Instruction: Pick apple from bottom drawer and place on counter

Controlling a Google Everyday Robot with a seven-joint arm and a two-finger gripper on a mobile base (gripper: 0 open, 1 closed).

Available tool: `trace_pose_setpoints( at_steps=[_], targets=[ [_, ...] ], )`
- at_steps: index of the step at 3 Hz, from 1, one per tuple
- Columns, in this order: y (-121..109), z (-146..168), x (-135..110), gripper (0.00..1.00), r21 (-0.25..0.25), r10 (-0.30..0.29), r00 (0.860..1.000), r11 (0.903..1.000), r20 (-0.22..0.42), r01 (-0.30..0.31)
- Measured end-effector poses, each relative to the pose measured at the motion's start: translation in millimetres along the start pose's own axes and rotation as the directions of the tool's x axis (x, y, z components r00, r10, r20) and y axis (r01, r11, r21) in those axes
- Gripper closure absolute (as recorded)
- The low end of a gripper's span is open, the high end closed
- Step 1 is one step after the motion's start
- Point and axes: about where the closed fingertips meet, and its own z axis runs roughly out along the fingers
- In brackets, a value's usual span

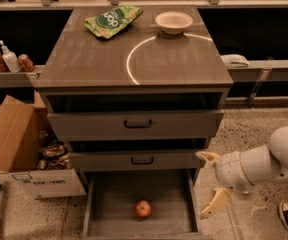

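Down in the bottom drawer [109, 204]: apple [143, 209] — small, hard, smooth, may roll
Gripper [210, 181]: right of drawer, fingers [215, 204] wide, holding nothing
Best hold: around its fat middle

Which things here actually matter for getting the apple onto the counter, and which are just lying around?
For the job: apple, lying in the open bottom drawer; counter; gripper, open, right of that drawer and outside it.

Lying about: white bowl and green bag on the counter; cardboard box; cans on the left shelf.
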Motion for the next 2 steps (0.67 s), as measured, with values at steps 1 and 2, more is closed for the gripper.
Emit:
trace_pose_setpoints(
  at_steps=[1,2],
  targets=[
    [-0.1,0.2,0.1,0.00,0.000,0.000,1.000,1.0000,0.000,0.000],
    [-5.7,20.2,12.4,0.00,-0.027,0.002,1.000,0.9996,0.009,-0.002]
  ],
)
